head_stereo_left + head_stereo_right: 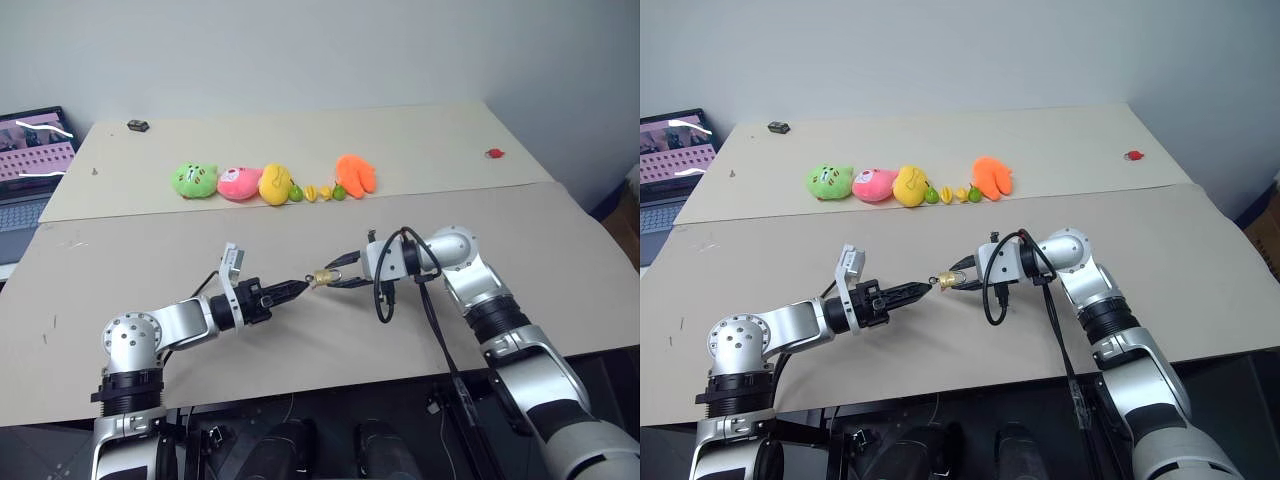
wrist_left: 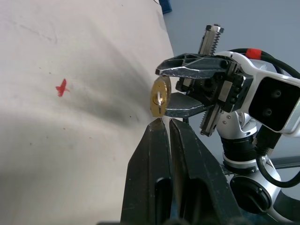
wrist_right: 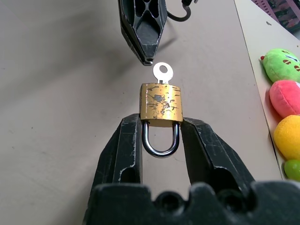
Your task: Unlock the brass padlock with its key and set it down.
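Right gripper [image 3: 161, 140] sits lowest and closest in its own wrist view, its two black fingers pinching the brass padlock [image 3: 161, 105] at the lower corners of the body, one finger on each side, with the silver shackle [image 3: 161, 140] hanging in the gap between them. Padlock is held off the tabletop [image 1: 300, 330], centre of the head views, between the two arms.

Left gripper [image 3: 143, 33] enters from the top of that view, fingers pressed together with nothing seen between them, tips just beside the key [image 3: 162, 72] but apart from it.

Key is seated in the padlock's keyway; only its round holed bow stands proud, pointing toward the left gripper.

Handling judgement:
- Padlock: small, rigid, dense for its size; worn brass faces look smooth, so it is likely to slip or twist under torque. The present hold across the body sides suits resisting a turn; the shackle should stay free to spring.
- Key: thin, flat, stiff, very light. Best taken across the flat faces of the bow, so the fingers must part first and then close squarely. A skewed pinch risks pulling it out rather than turning it.

Plush toys [image 1: 270, 183] lie in a row in the upper centre, well apart.
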`<control>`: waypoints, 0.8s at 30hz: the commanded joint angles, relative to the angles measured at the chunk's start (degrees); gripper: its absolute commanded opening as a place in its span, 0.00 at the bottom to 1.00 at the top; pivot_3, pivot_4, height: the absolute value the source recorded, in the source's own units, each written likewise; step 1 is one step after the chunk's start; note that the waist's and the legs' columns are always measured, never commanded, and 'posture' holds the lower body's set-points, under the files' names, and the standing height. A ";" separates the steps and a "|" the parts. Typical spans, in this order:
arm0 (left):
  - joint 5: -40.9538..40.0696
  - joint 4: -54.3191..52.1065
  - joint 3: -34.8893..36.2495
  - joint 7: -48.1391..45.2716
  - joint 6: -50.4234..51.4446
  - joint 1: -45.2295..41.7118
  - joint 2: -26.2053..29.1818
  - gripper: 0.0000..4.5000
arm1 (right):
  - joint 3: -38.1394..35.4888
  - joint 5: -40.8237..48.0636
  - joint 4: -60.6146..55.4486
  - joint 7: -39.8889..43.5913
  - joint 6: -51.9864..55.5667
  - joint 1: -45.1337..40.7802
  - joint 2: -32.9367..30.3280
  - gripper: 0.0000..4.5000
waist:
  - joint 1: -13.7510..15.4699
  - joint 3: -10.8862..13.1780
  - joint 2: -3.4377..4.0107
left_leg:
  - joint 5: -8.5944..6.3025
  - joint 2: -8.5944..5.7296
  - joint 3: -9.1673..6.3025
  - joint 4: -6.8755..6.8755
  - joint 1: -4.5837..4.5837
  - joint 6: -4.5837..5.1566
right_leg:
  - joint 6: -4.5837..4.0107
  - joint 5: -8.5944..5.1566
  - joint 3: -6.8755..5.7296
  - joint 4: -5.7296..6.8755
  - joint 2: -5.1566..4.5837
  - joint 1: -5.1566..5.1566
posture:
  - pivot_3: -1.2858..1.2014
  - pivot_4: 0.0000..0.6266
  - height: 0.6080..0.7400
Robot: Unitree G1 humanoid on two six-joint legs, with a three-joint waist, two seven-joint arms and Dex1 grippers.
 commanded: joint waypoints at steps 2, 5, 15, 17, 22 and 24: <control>0.57 0.50 0.21 -1.01 -1.11 -1.60 -0.01 0.04 | -0.72 0.91 -1.47 -0.32 -0.92 -1.56 -0.32 0.21 | -0.02 0.00 0.00 | 0.00 0.00 0.00 0.00 0.00 0.00 | 0.00 0.00 0.00 0.00 0.00 0.00 | 0.52 0.24 1.00; 0.66 0.36 -0.18 -1.28 -0.86 -1.97 -0.45 0.04 | -0.73 0.91 -1.58 -0.37 -0.87 -1.46 -0.35 0.21 | 0.00 0.00 0.00 | 0.00 0.00 0.00 0.00 0.00 0.00 | 0.00 0.00 0.00 0.00 0.00 0.00 | 0.52 0.24 1.00; 1.35 0.71 -0.75 -1.33 -0.99 -2.47 -1.97 0.04 | -0.91 0.98 -1.64 -0.46 -0.78 -1.45 -0.58 0.21 | 0.00 0.00 0.00 | 0.00 0.00 0.00 0.00 0.00 0.00 | 0.00 0.00 0.00 -0.01 0.00 0.01 | 0.52 0.24 1.00; 1.59 0.69 -0.82 -1.30 -1.12 -2.62 -2.41 0.04 | -0.88 0.96 -1.55 -0.51 -0.82 -1.51 -0.56 0.21 | 0.00 0.00 0.00 | 0.00 0.00 0.00 0.00 0.00 0.00 | 0.00 0.00 0.00 -0.01 -0.01 0.01 | 0.52 0.24 1.00; 2.42 1.30 -0.34 -1.67 -1.27 -3.18 -2.26 0.04 | -0.82 0.95 -1.34 -0.44 -0.95 -1.65 -0.51 0.21 | 0.00 0.00 0.00 | 0.00 0.00 0.00 0.00 0.00 0.00 | 0.00 0.00 0.00 -0.01 0.00 0.01 | 0.52 0.24 1.00; 2.89 1.70 -0.09 -1.76 -1.55 -3.59 -2.08 0.04 | -0.78 0.93 -1.28 -0.40 -0.98 -1.71 -0.49 0.21 | 0.00 0.00 0.00 | 0.00 0.00 0.00 0.00 0.00 0.00 | 0.00 0.00 0.00 -0.01 0.00 0.01 | 0.52 0.24 1.00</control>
